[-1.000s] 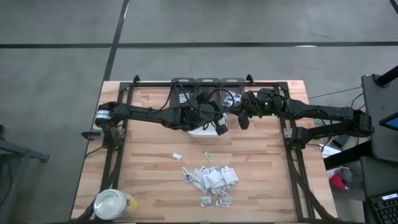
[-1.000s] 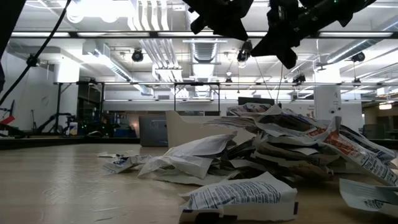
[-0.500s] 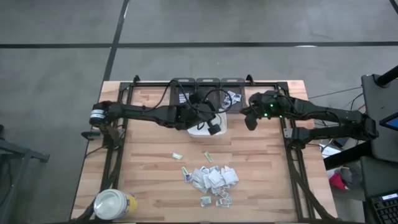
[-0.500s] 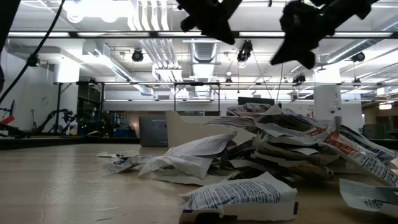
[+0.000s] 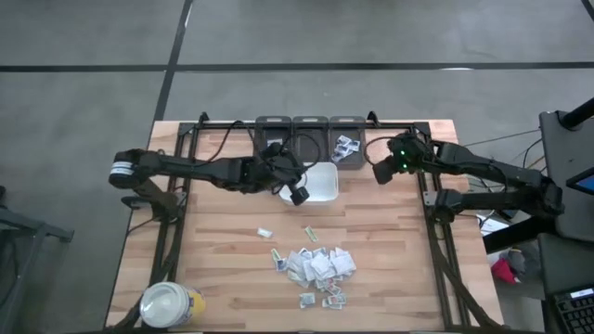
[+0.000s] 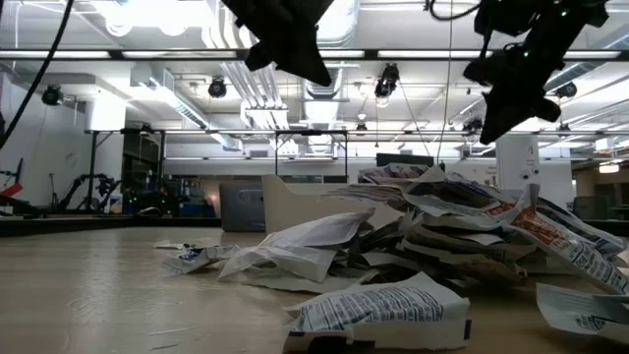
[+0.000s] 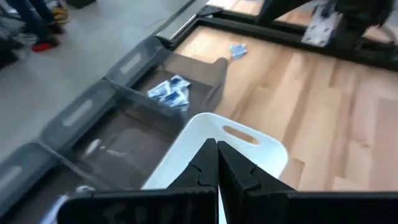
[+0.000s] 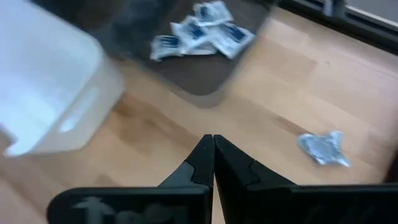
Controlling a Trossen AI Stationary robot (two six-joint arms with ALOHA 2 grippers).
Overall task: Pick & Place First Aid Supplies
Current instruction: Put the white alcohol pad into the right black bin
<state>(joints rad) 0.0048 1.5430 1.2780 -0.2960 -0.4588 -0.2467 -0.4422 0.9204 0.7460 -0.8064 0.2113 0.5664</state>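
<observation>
- Where the table's far edge runs, three dark bins [image 5: 302, 125] sit side by side; the right bin [image 5: 347, 148] holds a few white-and-blue packets [image 5: 346, 145]; contents of the other two can't be told.
- White tray [image 5: 316, 183] sits just in front of the bins, near the middle; nothing visible inside it in the left wrist view.
- One crumpled packet [image 8: 323, 148] lies on bare wood beside the right bin, apart from it.
- Main pile of packets [image 5: 318, 264] lies loose on the table, well in front of the tray; a few strays sit near it, one single [image 5: 264, 232] off to the left.
- Jar [image 5: 170, 304] with white lid stands at the front left corner, lid on.
- Left gripper [image 5: 297, 194] hangs over the tray's left edge, fingers pressed together, holding nothing.
- Right gripper [image 5: 381, 171] hangs above the table just right of the right bin, fingers closed tight, empty.
- Low view: pile [image 6: 432, 236] fills the foreground, both grippers up high above it.
</observation>
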